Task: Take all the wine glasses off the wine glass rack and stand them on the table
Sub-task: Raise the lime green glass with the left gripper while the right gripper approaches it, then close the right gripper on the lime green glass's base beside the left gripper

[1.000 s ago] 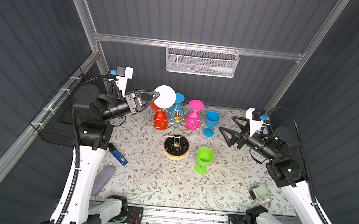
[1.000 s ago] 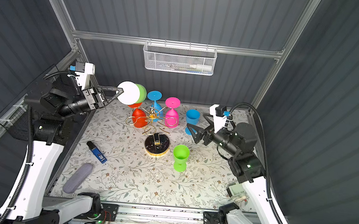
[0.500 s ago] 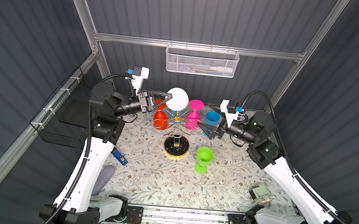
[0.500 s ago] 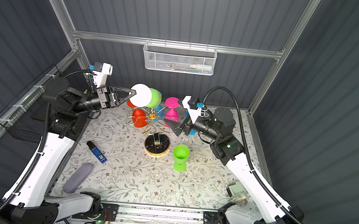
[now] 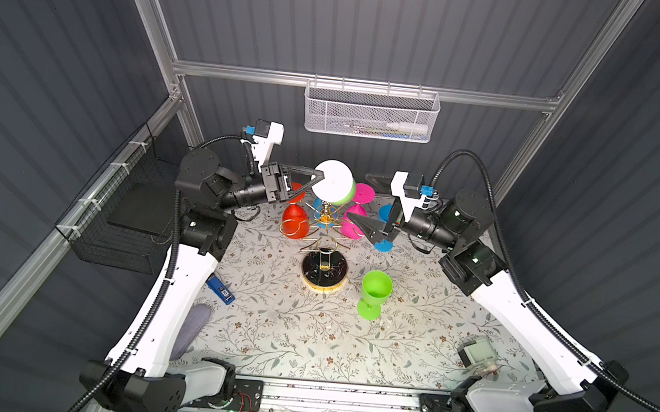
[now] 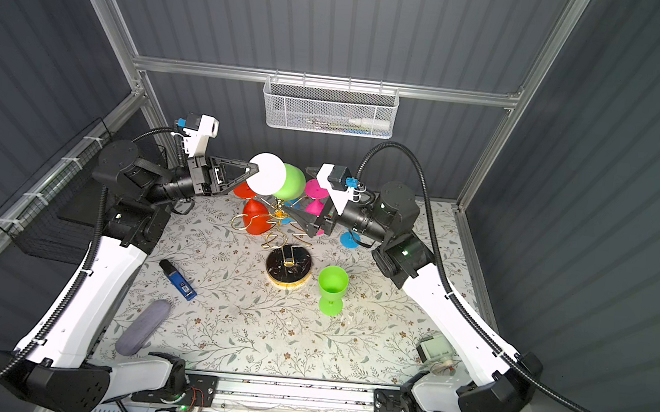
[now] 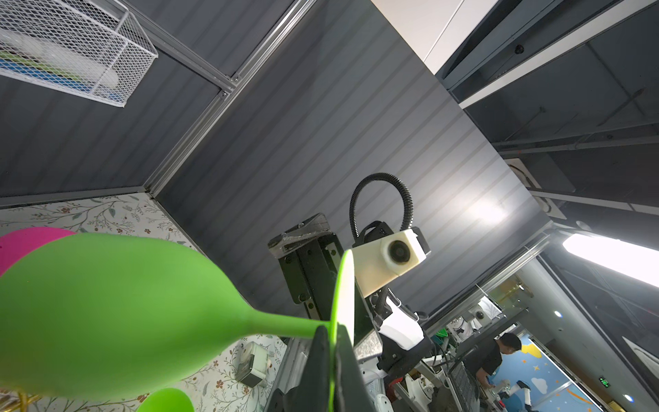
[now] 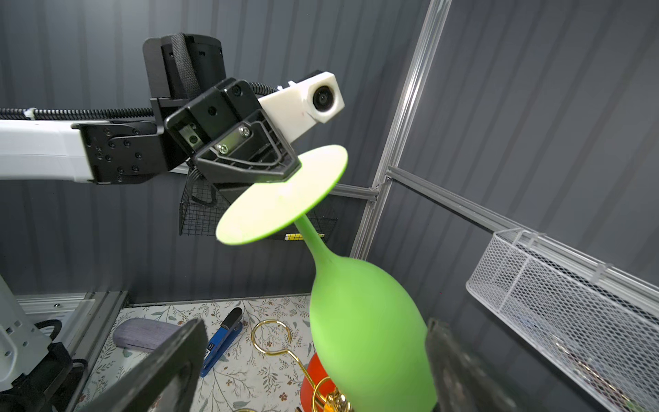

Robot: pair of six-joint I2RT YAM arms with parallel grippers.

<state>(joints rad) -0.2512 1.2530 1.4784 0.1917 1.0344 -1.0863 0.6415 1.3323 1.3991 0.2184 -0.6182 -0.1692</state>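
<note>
Bright, even overhead light; wrist views blur nearby objects, edges bend.

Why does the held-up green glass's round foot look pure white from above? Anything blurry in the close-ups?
In both top views light washes the foot of the green wine glass out to white; the right wrist view shows it pale green, with the right gripper's fingers blurred near the lens. In the left wrist view the bowl is soft and a bright lamp glares.

Dark grey ribbed walls (image 5: 381,24) in aluminium framing (image 5: 353,85) enclose a floral-patterned counter (image 5: 306,338). A white mesh basket (image 5: 371,113) hangs on the back wall; a black wire basket (image 5: 124,235) on the side.
</note>
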